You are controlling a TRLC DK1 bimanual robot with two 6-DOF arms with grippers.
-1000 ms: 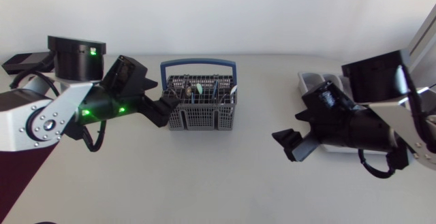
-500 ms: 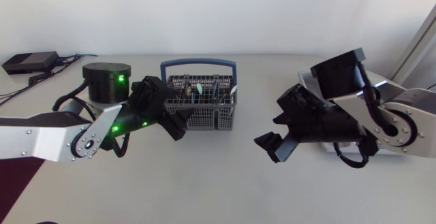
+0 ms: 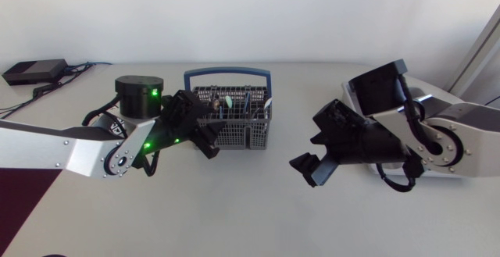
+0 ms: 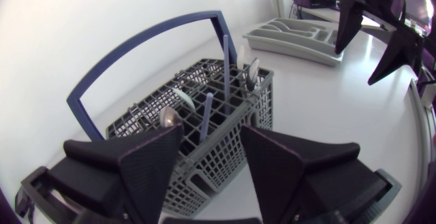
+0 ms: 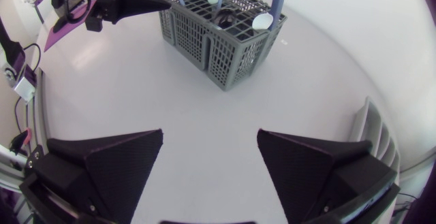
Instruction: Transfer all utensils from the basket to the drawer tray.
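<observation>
A grey wire basket (image 3: 234,128) with a blue handle (image 3: 226,75) stands at mid-table and holds several utensils: spoons (image 4: 184,99) and lilac-blue handles (image 4: 206,118). My left gripper (image 3: 208,138) is at the basket's front left corner. Its fingers (image 4: 146,161) stand apart around that corner, and a short lilac handle rises just ahead of the gap, touching neither finger. My right gripper (image 3: 311,168) hangs open and empty over bare table, to the right of the basket (image 5: 218,30). The grey drawer tray (image 4: 300,37) lies at the far right, largely hidden by my right arm in the head view.
A black box (image 3: 33,71) with cables sits at the table's back left corner. Bare table surface lies between the basket and the tray (image 5: 371,137), and all along the front.
My left gripper has closed in on the basket's corner and its fingers have narrowed. My right arm has swung left, away from the tray and towards the middle of the table.
</observation>
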